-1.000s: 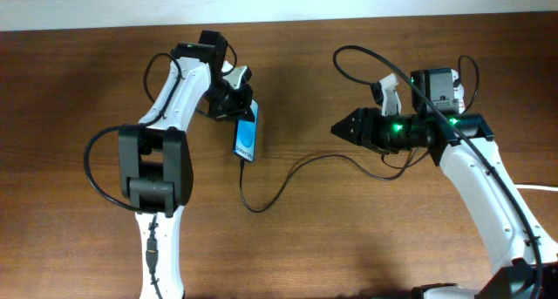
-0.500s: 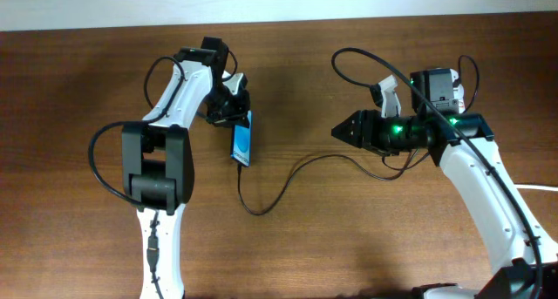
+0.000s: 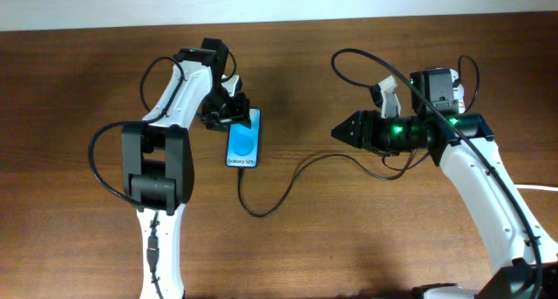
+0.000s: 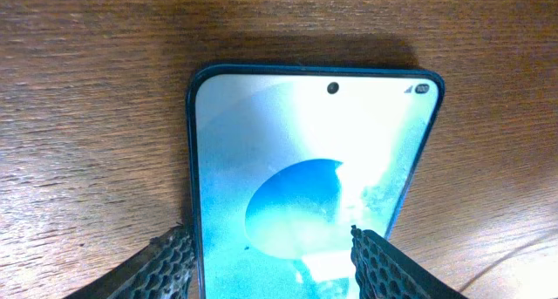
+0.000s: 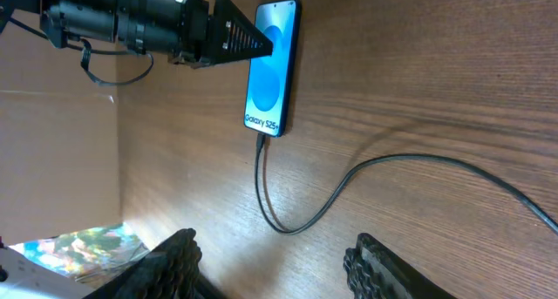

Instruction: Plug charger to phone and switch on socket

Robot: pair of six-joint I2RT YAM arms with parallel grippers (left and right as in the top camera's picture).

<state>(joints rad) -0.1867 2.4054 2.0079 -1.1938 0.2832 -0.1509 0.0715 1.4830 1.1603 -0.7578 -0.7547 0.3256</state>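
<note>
Left wrist: phone (image 4: 309,186) lies flat between the 2 fingers (image 4: 170,264).

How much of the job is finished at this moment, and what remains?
Done, it seems: the charger is plugged into the phone at its lower end. In hand: nothing; the left gripper is open around the phone, which lies flat on the table; the right gripper is open and empty. Left: switching on the socket, which no view shows.

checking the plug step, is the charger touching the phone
Touching. The right wrist view shows the charger tip seated in the bottom edge of the phone, just below the Galaxy text, with no gap.
</note>
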